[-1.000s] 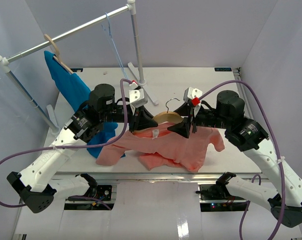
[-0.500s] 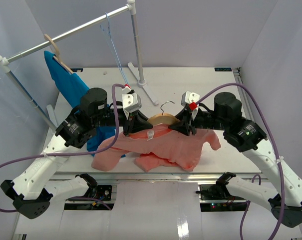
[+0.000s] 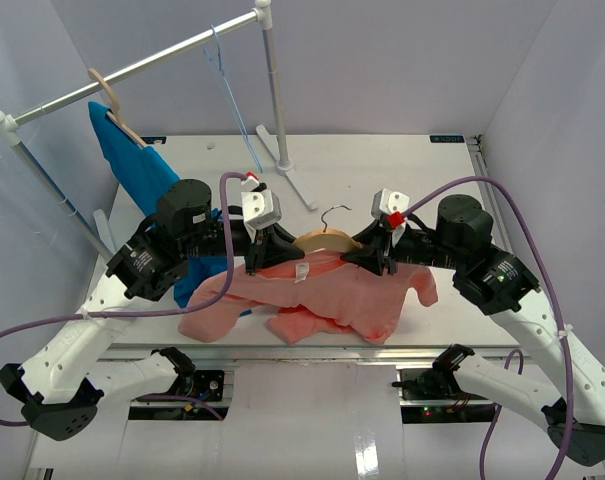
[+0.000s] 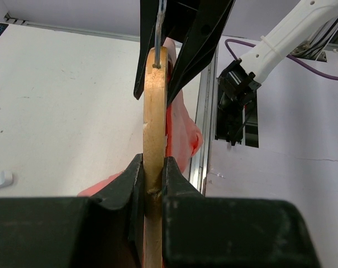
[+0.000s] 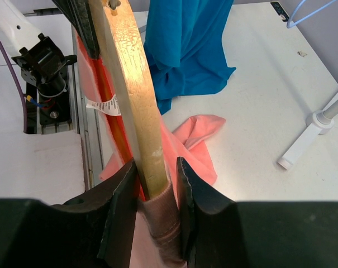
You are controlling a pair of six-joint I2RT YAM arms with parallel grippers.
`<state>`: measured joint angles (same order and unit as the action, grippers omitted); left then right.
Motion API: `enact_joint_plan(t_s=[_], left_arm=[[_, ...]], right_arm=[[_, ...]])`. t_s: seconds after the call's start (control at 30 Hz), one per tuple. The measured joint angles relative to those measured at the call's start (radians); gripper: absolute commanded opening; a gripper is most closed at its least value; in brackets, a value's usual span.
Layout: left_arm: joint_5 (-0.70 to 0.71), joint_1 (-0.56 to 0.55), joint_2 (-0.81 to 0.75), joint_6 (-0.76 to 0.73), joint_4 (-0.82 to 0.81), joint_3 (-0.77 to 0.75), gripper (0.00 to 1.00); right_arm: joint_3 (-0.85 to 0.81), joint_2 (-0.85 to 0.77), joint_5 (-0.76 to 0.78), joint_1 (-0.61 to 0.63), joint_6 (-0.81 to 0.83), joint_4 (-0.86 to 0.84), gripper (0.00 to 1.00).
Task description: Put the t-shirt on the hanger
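Left fingers (image 4: pixel 132 176) are nipped tight on one arm of the wooden hanger (image 4: pixel 155 111), which is edge-on in the left wrist view. Right fingers (image 5: pixel 186 187) are closed on the other end, with salmon t-shirt (image 3: pixel 332 295) fabric bunched over the wood between them. The hanger spans both arms over mid-surface (image 3: pixel 402 170), metal hook pointing to the back. The t-shirt drapes from it onto the near part of the surface, white label showing at the collar. A blue shirt (image 3: pixel 142 175) hangs from the rail (image 3: pixel 132 70) at left, hem piled on the surface.
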<state>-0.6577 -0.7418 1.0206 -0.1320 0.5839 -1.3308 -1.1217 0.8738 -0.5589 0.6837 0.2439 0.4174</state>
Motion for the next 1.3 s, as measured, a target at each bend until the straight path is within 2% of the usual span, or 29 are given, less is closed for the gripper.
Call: enact_joint_plan(t_s=[0.27, 0.47, 1.07, 1.2, 1.3], left_arm=[[0.020, -0.003, 0.000, 0.001, -0.017, 0.000, 0.00], [0.039, -0.007, 0.000, 0.002, -0.026, 0.000, 0.00], [0.055, -0.006, -0.023, 0.009, -0.028, 0.000, 0.00], [0.065, -0.006, -0.029, 0.009, -0.027, 0.000, 0.00], [0.074, -0.005, -0.040, 0.009, -0.022, 0.000, 0.00]], right_arm=[[0.000, -0.002, -0.015, -0.036, -0.057, -0.007, 0.37], [0.000, -0.003, 0.036, -0.043, -0.119, -0.015, 0.45], [0.000, -0.017, 0.074, -0.069, -0.162, -0.015, 0.50], [0.000, -0.017, 0.094, -0.071, -0.174, -0.013, 0.55], [0.000, -0.019, 0.115, -0.080, -0.195, -0.012, 0.64]])
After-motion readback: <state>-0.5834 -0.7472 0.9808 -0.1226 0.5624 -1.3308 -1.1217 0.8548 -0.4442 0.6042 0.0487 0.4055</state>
